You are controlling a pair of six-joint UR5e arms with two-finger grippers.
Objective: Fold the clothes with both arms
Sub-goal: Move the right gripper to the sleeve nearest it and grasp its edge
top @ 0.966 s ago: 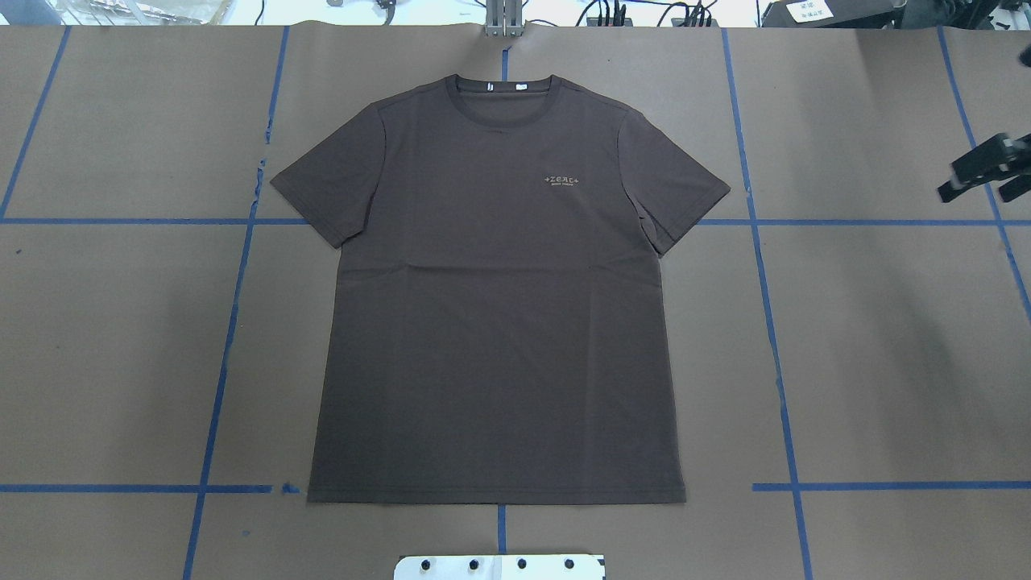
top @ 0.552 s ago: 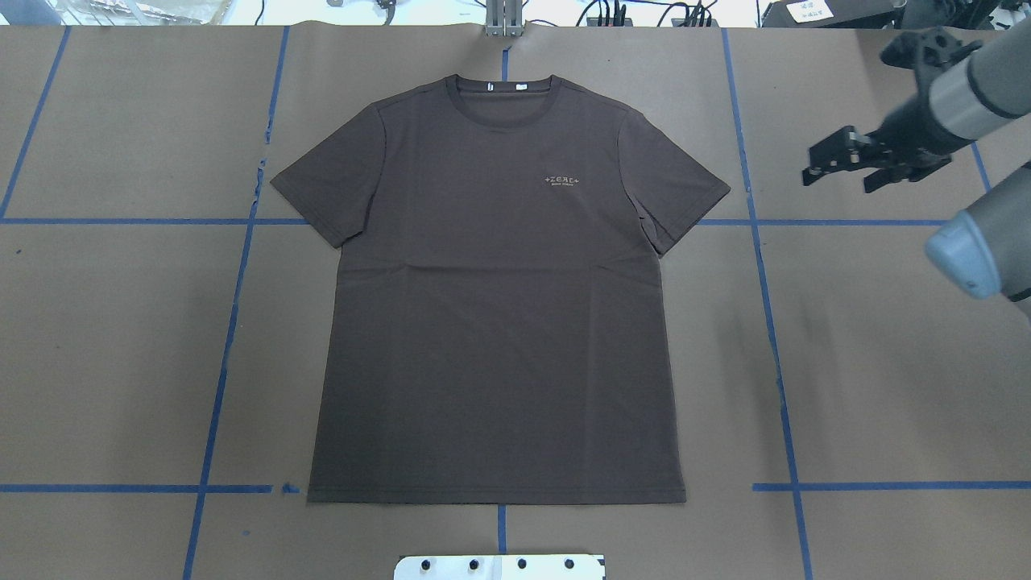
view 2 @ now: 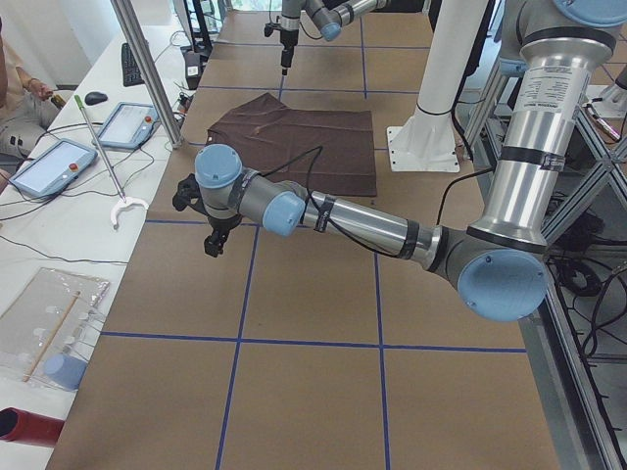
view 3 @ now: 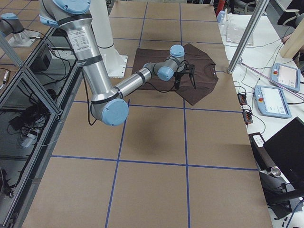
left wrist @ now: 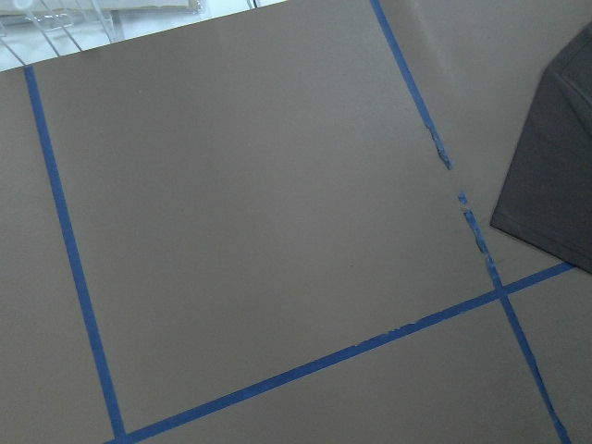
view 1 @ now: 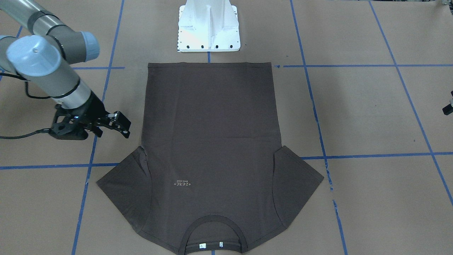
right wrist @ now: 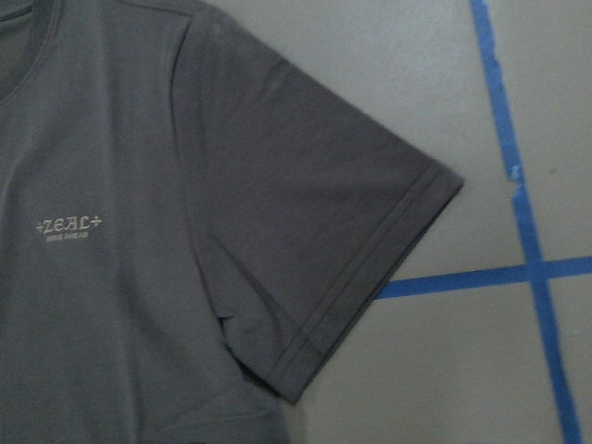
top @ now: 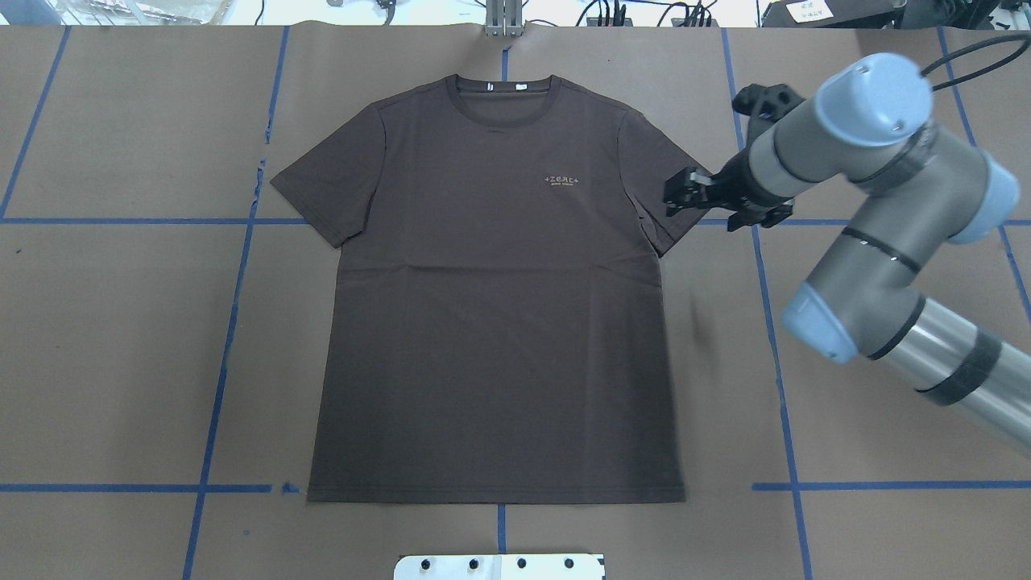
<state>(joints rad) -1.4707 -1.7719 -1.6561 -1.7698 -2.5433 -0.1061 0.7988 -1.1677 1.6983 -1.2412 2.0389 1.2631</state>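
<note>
The dark brown T-shirt (top: 499,322) lies flat and face up on the brown paper, its collar at the far edge (view 1: 212,134). My right gripper (top: 699,208) hangs open above the table at the outer edge of the sleeve on the overhead view's right (view 1: 124,128). Nothing is between its fingers. The right wrist view looks down on that sleeve (right wrist: 305,203) and the pale chest logo (right wrist: 67,227). My left gripper (view 2: 211,243) is out past the other sleeve, over bare paper. I cannot tell whether it is open or shut. The left wrist view catches only a sleeve corner (left wrist: 555,176).
The white pedestal base (view 1: 208,28) stands at the shirt's hem. Blue tape lines (top: 233,266) grid the paper. A side bench with tablets (view 2: 59,166) and a metal pole (view 2: 147,69) runs along the far edge.
My right arm has swung in from the overhead view's right edge to the shirt's sleeve, with its gripper still open. The shirt has not moved.
</note>
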